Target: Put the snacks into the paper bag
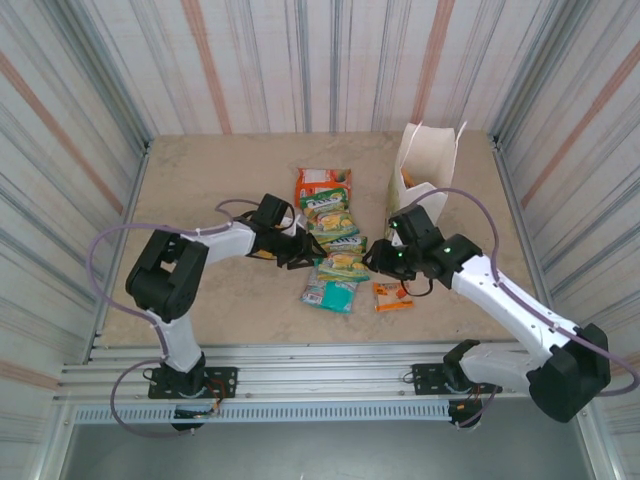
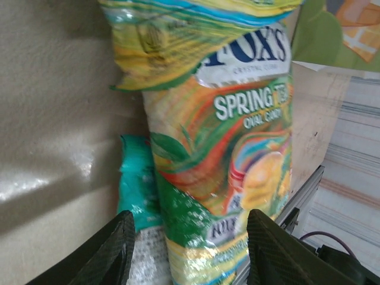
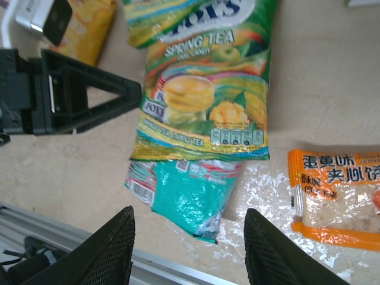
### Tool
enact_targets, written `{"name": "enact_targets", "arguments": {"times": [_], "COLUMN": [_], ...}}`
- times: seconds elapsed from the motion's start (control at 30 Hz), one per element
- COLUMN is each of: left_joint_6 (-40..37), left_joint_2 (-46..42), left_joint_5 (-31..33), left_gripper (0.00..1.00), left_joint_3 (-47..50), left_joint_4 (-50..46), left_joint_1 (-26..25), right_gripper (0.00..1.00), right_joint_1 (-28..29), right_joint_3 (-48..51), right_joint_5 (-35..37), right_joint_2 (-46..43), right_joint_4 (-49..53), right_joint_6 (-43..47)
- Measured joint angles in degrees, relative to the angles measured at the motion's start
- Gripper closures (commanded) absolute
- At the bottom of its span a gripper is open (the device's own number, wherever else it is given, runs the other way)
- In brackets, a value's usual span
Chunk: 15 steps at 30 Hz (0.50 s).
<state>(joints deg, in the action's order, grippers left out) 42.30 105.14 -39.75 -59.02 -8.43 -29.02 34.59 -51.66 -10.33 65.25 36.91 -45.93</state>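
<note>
Corrugated striped walls (image 1: 90, 90) closed in a beige table (image 1: 210, 170), and the snacks (image 1: 335, 240) lay in a loose column down its middle. The white paper bag (image 1: 425, 160) stood upright at the far right corner, mouth open, well apart from the column.

The left gripper (image 1: 300, 248) sat at the column's left edge and the right gripper (image 1: 372, 260) at its right edge, the two facing each other across the packets. Both had their fingers spread apart with nothing held.

In the left wrist view, the green and yellow Spring Tea packet (image 2: 231, 160) lay straight ahead between the dark fingers (image 2: 113, 252). Its long axis ran away from them, so its width fell inside the opening. Whether the tips touched the foil could not be told.

In the right wrist view, the teal packet (image 3: 190, 196) lay just ahead of that gripper (image 3: 189, 249), tucked under the Spring Tea packet's lower edge. A small orange packet (image 3: 338, 196) lay off to one side.

By my reading, the left arm was better lined up on the Spring Tea packet, while the right arm stood nearer the bag, which lay behind it toward the far wall
</note>
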Motion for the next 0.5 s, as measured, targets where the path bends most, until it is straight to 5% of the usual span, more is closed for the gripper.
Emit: {"name": "enact_targets", "arguments": {"times": [0.3,0.5], "left_joint_6": [1.4,1.8], "left_joint_2": [5.1,8.4], "left_joint_5": [-1.8,-2.8], "left_gripper": [0.52,0.74], "left_joint_3": [-3.8,-6.1], "left_joint_4": [3.0,4.1], "left_joint_1": [-0.3,-1.0], "right_gripper": [0.49,0.49], "right_joint_1": [0.3,0.2], "right_joint_3": [1.3,1.3], "right_joint_5": [0.5,1.3], "right_joint_2": [0.4,-0.8], "right_joint_4": [-2.3,-2.5], "right_joint_6": [-0.2,-0.1]}}
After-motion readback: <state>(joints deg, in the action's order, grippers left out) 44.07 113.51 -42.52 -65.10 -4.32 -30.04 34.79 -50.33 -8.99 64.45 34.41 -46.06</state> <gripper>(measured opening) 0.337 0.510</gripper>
